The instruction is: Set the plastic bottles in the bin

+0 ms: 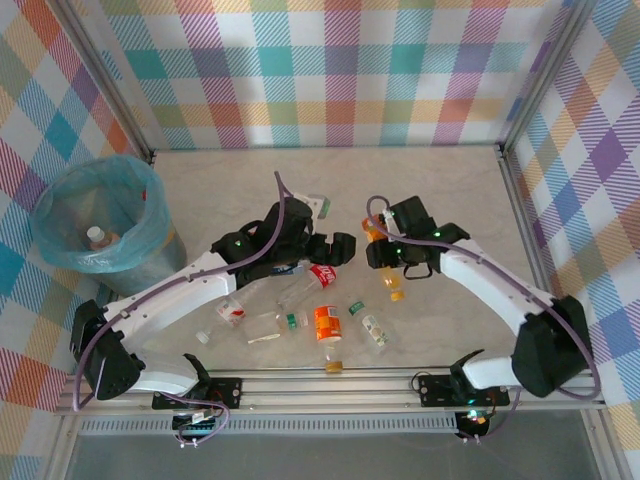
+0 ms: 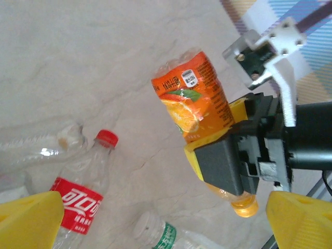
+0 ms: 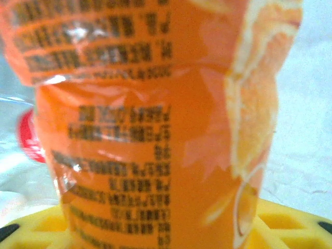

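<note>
We note the right gripper (image 1: 388, 258) clenched on an orange-juice bottle (image 2: 192, 104) near the table's middle. The left gripper (image 1: 335, 248) is released, jaws wide, over a cola bottle (image 2: 78, 199). Other loose bottles (image 1: 300, 320) lie by the near edge. The bin (image 1: 60, 200) at the left edge holds one bottle (image 1: 97, 237).

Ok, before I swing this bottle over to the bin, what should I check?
1. right gripper shut on the crumpled orange-labelled plastic bottle: ok.
2. left gripper open and empty: ok.
3. Grip firm enough for the carry: cannot tell.
4. Mouth of the round grey bin with teal bag liner open: ok.
5. Route to the bin free: not ok, the left arm lies between.
</note>
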Controlling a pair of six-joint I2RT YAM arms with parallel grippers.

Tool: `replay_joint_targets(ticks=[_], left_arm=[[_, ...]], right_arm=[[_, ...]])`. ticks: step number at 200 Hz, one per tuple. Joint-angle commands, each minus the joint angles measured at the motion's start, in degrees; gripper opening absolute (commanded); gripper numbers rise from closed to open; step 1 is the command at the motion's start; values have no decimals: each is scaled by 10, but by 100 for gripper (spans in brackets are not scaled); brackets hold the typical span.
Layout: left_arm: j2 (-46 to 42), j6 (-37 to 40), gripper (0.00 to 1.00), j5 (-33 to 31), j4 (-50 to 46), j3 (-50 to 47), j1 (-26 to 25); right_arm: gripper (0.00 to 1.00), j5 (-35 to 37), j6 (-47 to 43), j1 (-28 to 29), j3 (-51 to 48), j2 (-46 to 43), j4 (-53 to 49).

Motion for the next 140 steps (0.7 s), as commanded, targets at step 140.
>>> replay_joint_targets(ticks=[140], left_arm=[[-9, 24, 82, 222, 103, 120, 2]], right_arm=[[58, -408, -123, -3, -25, -205, 207]])
